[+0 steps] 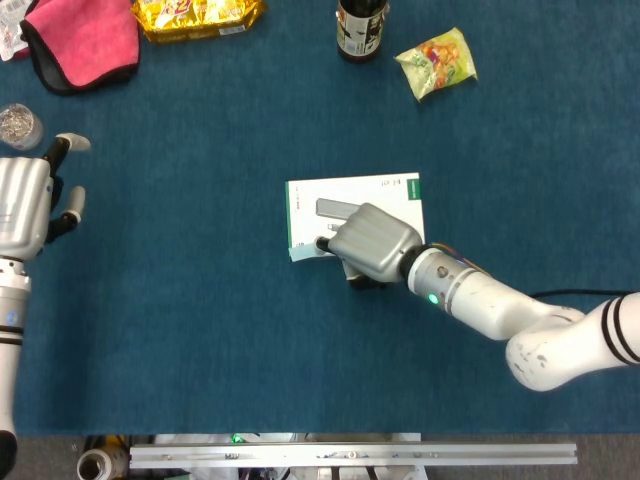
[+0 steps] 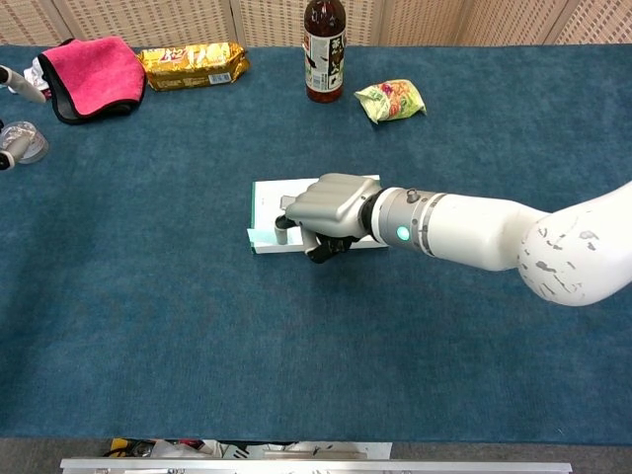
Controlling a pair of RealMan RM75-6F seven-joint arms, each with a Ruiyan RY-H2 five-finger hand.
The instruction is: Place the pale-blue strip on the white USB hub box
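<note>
The white USB hub box lies flat mid-table. My right hand rests over its near half with the fingers curled down. A pale-blue strip pokes out from under the fingertips at the box's near-left corner, and the hand appears to pinch it. Most of the strip is hidden under the hand. My left hand hangs far left, away from the box, with its fingers spread and nothing in them. Only its fingertips show in the chest view.
A pink cloth and a golden snack pack lie at the far left. A dark bottle and a green-yellow snack bag stand behind the box. A small clear jar sits beside my left hand.
</note>
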